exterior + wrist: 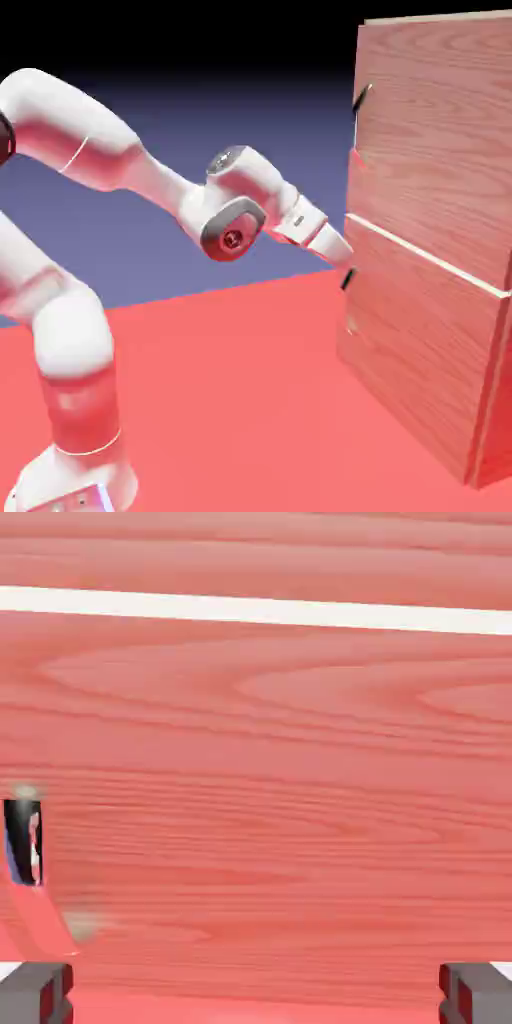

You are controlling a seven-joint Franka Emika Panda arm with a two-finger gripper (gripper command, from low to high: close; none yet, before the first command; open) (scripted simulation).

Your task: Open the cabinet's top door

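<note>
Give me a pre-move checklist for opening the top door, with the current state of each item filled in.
1. Gripper open: ok; the two grey fingertips sit far apart at the hand view's bottom corners, nothing between them.
2. Gripper level with the top door's handle: not ok; in the exterior view the hand is near the pale seam, well below that handle.
3. Handle between the fingers: not ok; only wood grain lies ahead, and the small dark handle at the hand view's left is off to the side.
4. Top door shut: ok.
5. Hand clear of the cabinet: cannot tell; very close to its edge.
</note>
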